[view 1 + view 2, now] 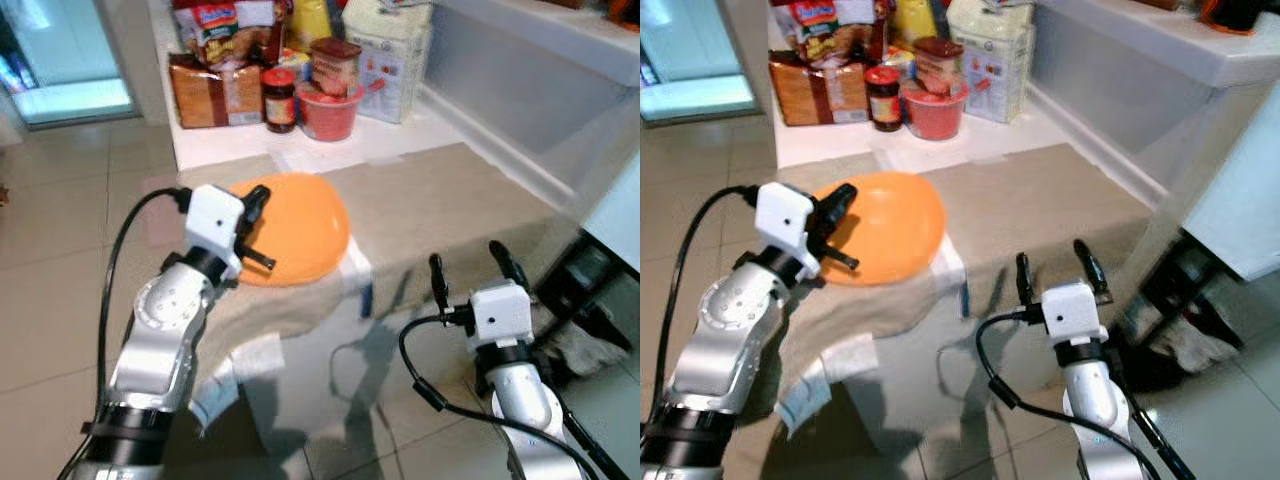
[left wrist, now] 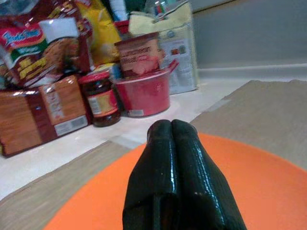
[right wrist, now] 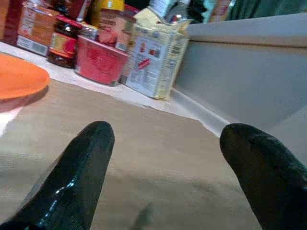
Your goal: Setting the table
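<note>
Two black fingers of the left gripper (image 2: 171,143) are pressed together, tips over the near rim of the orange plate (image 1: 300,225), which lies on the beige cloth (image 1: 440,200) at the near left corner of the table; they hang clear above the plate and hold nothing. The right gripper (image 1: 472,266) hangs spread wide and empty off the cloth's front edge, at about four o'clock from the plate and well apart from it. To do this step well, I judge the left gripper should settle the plate flat and further in from the corner, since its near edge sits close to where the cloth drops away, then draw straight back so the cloth is not dragged. At twelve o'clock from the plate, on the white counter (image 1: 215,145), stand a red tub (image 1: 328,112) with a brown packet (image 1: 334,66) poking out, a dark jar with a red lid (image 1: 279,100), and a white carton (image 1: 390,60); the jar's contents look dark, nothing more is legible.
</note>
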{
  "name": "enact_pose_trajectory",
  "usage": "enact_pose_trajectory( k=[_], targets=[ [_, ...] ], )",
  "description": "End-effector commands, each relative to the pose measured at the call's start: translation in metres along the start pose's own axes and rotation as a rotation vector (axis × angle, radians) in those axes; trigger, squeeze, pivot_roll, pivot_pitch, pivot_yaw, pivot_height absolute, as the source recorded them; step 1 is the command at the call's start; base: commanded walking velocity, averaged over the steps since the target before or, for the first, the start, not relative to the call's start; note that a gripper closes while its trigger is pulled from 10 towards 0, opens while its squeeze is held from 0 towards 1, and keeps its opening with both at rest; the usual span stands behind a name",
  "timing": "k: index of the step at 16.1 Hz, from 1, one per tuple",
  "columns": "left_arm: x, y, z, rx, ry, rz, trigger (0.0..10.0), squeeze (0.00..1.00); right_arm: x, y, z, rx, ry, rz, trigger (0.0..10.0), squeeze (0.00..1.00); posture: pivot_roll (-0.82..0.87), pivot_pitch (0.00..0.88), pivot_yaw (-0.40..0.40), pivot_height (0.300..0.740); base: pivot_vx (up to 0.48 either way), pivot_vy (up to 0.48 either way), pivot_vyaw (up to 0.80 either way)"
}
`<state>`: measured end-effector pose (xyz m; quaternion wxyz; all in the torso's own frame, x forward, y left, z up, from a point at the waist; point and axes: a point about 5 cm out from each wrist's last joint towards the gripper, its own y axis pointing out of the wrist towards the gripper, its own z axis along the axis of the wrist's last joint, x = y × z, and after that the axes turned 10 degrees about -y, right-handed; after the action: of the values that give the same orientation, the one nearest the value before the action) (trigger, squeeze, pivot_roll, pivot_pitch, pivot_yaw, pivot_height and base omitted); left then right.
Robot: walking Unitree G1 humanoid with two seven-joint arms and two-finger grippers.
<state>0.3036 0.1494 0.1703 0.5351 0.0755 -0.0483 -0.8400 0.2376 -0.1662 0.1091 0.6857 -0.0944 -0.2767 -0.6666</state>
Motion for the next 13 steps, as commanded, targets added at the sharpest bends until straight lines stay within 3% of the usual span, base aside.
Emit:
enact_pose_trajectory(
  k=[1, 8, 10, 13],
  targets=[
    [-0.005, 0.0, 0.0, -0.001, -0.005, 0.012, 10.0, 0.0, 0.0, 0.004, 0.005, 0.024, -0.003, -0.001, 10.0, 0.0, 0.04, 0.0, -0.005, 0.74, 0.401, 0.262, 0.0],
    [-0.009, 0.005, 0.009, 0.03, 0.01, 0.009, 10.0, 0.0, 0.001, 0.007, 0.007, 0.04, -0.002, 0.002, 10.0, 0.0, 0.05, 0.0, -0.011, 0.74, 0.0, 0.0, 0.0],
    [-0.015, 0.013, 0.012, -0.052, 0.017, -0.083, 10.0, 0.0, 0.002, 0.01, 0.011, 0.045, 0.013, -0.008, 10.0, 0.0, 0.04, 0.0, -0.009, 0.74, 0.0, 0.0, 0.0],
    [-0.03, 0.019, 0.017, -0.121, 0.05, -0.119, 10.0, 0.0, 0.005, 0.013, 0.011, 0.036, 0.033, -0.027, 10.0, 0.0, 0.04, 0.0, 0.003, 0.74, 0.0, 0.0, 0.0]
  ],
)
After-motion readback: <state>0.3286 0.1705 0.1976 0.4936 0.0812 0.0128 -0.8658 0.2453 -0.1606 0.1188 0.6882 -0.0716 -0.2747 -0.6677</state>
